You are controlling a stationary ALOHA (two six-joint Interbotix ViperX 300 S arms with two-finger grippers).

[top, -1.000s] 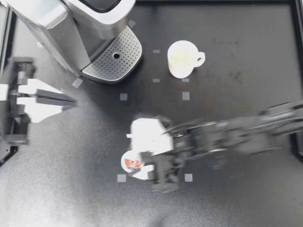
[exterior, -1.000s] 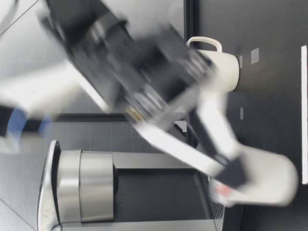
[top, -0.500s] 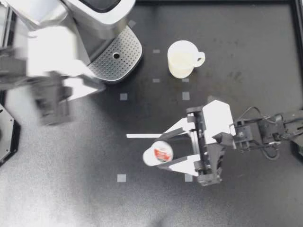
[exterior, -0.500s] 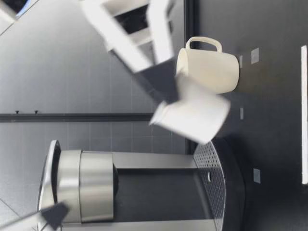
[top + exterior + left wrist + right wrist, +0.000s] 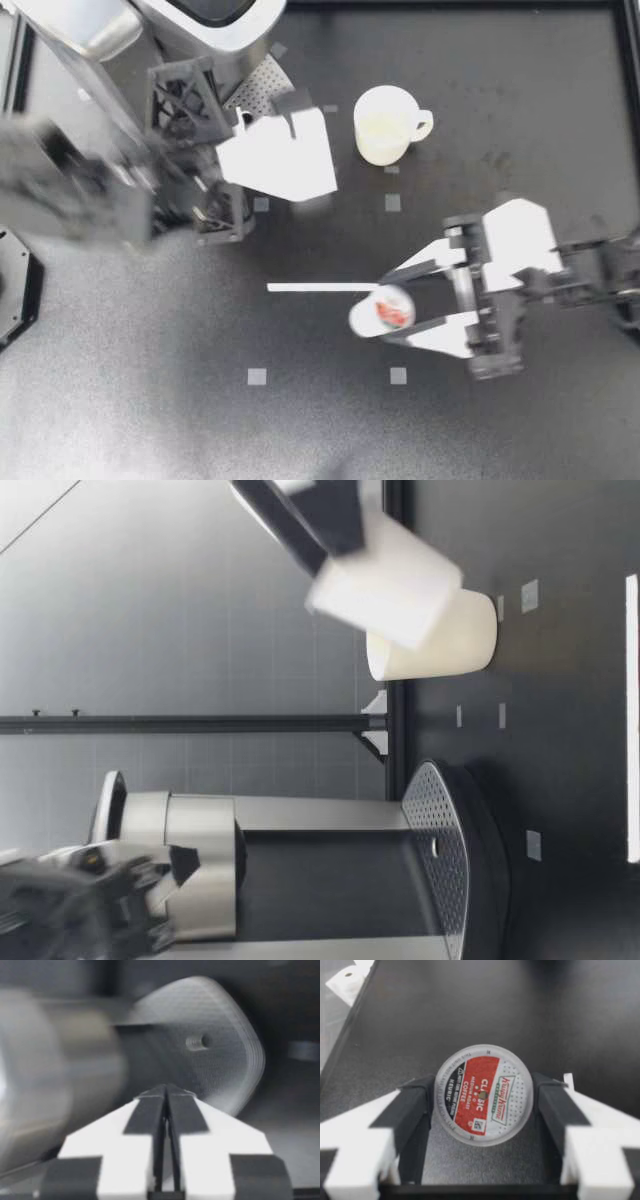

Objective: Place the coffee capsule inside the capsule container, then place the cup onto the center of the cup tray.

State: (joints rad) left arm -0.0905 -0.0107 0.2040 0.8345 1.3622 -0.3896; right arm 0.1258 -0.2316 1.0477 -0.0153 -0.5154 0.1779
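Your right pincer [image 5: 388, 312] has two white, wedge-shaped fingers [image 5: 350, 1155], each with a black pad [image 5: 412, 1110] on the inner side, fixed on a black frame. The right arm [image 5: 600, 275] behind it is black. Your left pincer [image 5: 285, 155] has the same white fingers and black pads; the black left arm [image 5: 185, 100] shows an open lattice bracket.

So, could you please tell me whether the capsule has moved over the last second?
Yes. In the top view the capsule, in my right gripper, has shifted right, from by the lower-left tape square to by the lower-right tape square.
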